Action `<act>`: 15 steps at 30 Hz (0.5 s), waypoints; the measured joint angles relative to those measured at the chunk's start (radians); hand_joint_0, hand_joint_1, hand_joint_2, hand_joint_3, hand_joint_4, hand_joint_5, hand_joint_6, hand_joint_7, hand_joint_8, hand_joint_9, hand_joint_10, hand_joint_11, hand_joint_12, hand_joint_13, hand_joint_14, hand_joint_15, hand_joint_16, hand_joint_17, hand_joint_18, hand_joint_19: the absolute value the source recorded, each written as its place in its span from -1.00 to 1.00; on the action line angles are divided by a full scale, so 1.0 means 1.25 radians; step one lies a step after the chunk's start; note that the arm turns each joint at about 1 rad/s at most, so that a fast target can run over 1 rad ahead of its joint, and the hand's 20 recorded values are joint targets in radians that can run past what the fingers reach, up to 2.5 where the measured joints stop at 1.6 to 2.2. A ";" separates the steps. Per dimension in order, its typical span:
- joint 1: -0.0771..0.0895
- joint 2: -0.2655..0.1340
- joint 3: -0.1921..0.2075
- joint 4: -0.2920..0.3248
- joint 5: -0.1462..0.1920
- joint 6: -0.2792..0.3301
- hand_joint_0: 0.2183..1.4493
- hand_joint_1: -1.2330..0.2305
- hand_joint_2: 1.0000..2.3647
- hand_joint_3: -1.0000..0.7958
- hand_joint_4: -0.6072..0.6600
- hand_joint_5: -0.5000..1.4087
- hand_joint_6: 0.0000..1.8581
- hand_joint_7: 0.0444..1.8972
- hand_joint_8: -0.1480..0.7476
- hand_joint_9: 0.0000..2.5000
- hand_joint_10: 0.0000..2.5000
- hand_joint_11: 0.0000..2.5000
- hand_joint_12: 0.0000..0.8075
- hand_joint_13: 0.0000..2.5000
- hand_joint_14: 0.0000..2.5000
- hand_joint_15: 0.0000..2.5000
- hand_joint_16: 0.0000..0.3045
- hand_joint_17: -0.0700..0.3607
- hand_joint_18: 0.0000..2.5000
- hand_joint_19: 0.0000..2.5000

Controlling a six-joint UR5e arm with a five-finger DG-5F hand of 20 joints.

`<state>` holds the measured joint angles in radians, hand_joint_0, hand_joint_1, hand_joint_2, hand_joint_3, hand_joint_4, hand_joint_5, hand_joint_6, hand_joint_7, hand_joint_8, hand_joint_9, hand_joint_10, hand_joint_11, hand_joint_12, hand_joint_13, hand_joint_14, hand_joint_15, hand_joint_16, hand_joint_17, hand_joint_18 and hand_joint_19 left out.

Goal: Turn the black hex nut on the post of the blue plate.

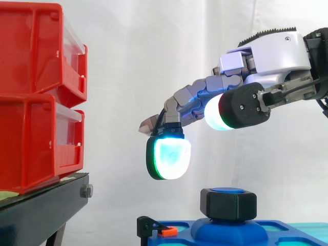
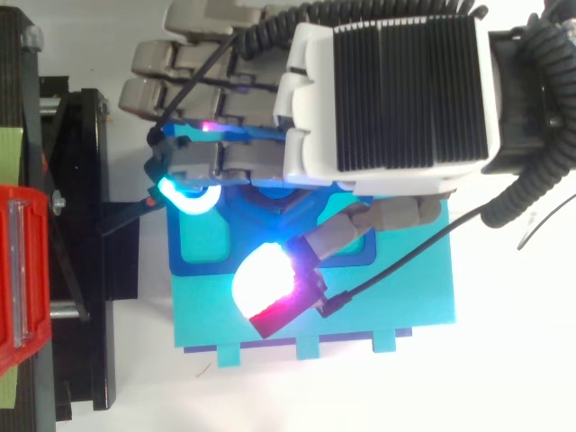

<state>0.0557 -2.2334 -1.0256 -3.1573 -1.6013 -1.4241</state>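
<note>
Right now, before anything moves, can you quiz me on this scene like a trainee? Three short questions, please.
1. True or false: the fingers of the hand grip the black hex nut.
2. In the side view, the red bins stand: A) left of the nut, B) right of the nut, C) under the nut.
3. Fill in: the hand hangs ___ the nut.
Key: 1 false, a gap shows between them; 2 A; 3 above.
</note>
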 measured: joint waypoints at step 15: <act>0.004 0.000 -0.011 -0.002 0.006 0.000 -0.61 0.37 -1.00 -0.44 0.24 -0.70 -0.46 -0.01 -0.18 -0.83 -1.00 -1.00 -0.13 -0.84 -1.00 -0.99 -0.63 -0.09 -1.00 -0.96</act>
<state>0.0610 -2.2332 -1.0389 -3.1602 -1.5943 -1.4240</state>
